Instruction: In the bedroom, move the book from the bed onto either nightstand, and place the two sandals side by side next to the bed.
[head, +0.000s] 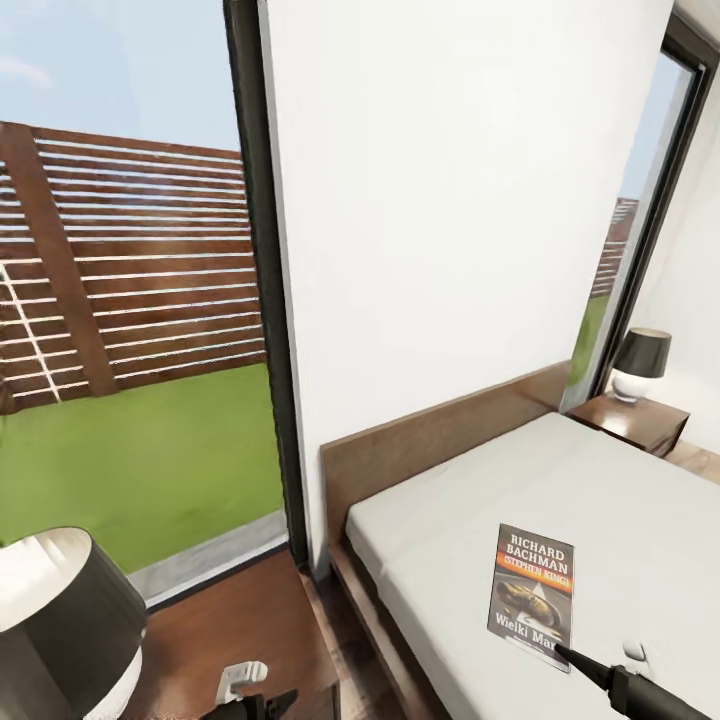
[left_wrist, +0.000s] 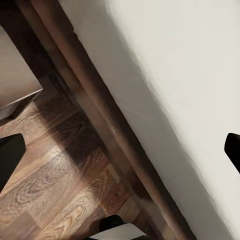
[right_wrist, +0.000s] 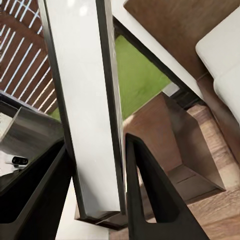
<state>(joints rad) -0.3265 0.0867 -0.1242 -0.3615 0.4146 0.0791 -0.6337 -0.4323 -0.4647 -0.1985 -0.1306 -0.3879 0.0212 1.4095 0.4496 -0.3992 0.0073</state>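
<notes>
Firmly, right gripper (head: 560, 652) clamps the thin glossy book (head: 535, 583) — left gripper's (head: 262, 706) state unclear.

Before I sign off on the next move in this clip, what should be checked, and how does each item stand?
1. Book off the bed, held up in the right gripper: ok.
2. Right gripper at the book's near edge: ok.
3. Jaws shut on the book: ok; the right wrist view shows a pale slab between the fingers.
4. Bare space on the near nightstand beside its lamp: ok.
5. Left gripper open, above floor and bed frame: ok.
</notes>
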